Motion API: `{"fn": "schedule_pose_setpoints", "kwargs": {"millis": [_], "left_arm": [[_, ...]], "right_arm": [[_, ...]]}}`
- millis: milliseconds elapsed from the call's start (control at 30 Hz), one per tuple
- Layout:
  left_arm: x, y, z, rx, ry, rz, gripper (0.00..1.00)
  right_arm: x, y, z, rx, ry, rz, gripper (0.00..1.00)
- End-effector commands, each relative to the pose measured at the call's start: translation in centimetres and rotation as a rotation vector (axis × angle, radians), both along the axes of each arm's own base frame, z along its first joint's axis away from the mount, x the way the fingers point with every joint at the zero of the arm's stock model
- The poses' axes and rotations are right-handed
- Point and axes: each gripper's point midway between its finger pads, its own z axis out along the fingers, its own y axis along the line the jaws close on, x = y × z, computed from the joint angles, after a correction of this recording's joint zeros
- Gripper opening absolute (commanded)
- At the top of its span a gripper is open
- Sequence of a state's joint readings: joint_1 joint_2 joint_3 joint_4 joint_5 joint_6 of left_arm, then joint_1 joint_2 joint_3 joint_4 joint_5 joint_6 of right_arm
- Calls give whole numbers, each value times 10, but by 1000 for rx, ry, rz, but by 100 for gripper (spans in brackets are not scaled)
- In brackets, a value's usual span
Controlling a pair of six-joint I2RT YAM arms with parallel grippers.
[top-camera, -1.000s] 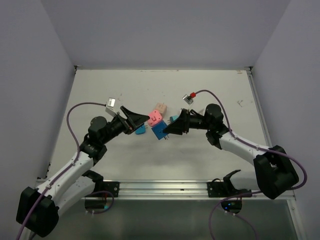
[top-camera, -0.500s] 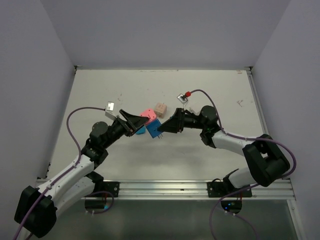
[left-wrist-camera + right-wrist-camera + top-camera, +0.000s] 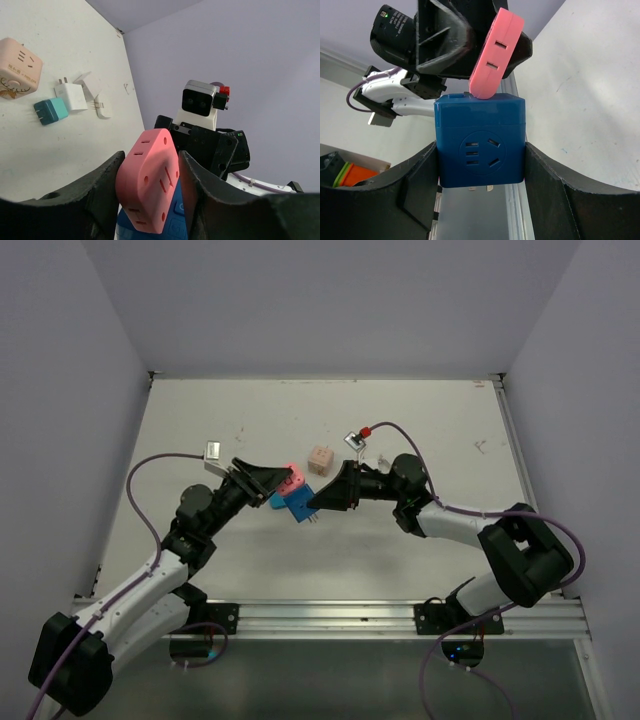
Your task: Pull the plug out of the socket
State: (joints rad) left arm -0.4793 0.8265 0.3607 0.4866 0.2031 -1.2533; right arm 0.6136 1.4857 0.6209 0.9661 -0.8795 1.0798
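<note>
My left pincer (image 3: 151,156) is clamped on the pink plug (image 3: 147,192), I think, and my right pincer (image 3: 480,147) grips the blue socket (image 3: 480,117) it sticks in. Both hang over the middle of the worktop (image 3: 200,430). They are joined, so next I must pull them straight apart.

Plug (image 3: 496,52) directly beside socket (image 3: 480,145)
</note>
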Motion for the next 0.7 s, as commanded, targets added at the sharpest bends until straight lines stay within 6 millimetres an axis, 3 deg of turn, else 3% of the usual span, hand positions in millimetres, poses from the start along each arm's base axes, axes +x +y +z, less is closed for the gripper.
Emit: {"fn": "schedule_pose_setpoints", "kwargs": {"millis": [0,67,267,667], "left_arm": [[0,6,27,-41,-98,36,49],[-1,9,26,-43,-102,51,38],[0,13,24,-37,-107,70,22],[-4,9,35,-23,-227,46,3]], "right_arm": [[7,4,27,69,-105,-20,0],[7,5,25,66,-99,-17,0],[6,4,21,57,-93,-12,0],[-3,1,-8,-26,-57,21,0]]}}
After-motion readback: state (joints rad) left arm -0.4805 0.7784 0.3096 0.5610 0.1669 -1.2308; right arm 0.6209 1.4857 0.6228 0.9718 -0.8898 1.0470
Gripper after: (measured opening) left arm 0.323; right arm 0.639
